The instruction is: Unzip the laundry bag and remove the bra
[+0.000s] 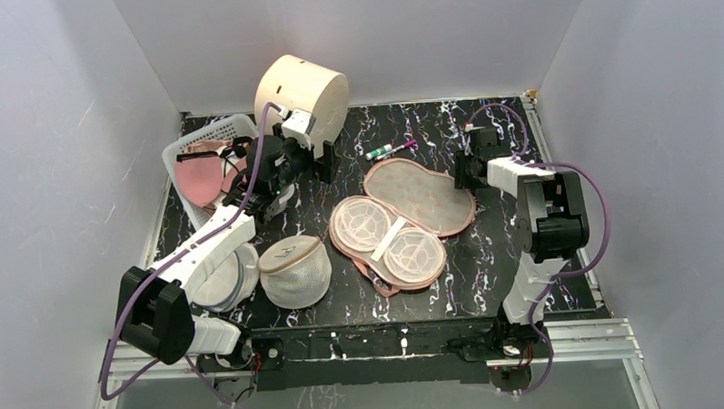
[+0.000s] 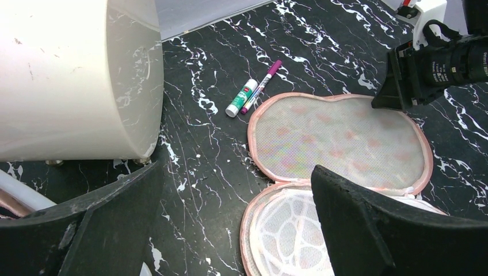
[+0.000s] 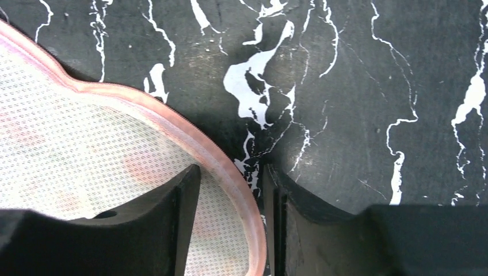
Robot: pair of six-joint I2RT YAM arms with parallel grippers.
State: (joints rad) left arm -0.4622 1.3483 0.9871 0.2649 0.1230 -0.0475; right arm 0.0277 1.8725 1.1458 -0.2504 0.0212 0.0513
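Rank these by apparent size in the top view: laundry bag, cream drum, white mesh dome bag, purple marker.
1. laundry bag, lying open
2. cream drum, though it stands taller, so nearer the camera
3. white mesh dome bag
4. purple marker, clearly smallest

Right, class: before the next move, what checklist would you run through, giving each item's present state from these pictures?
1. Laundry bag unzipped and lying open flat: ok.
2. Bra out of the bag, in the white basket: ok.
3. Left tool open and empty: ok.
4. Right tool has one finger on each side of the bag's pink trim: ok.
5. Right tool pinching that trim: not ok, a gap shows beside it.
6. Marker and glue stick lying apart from the bag: ok.
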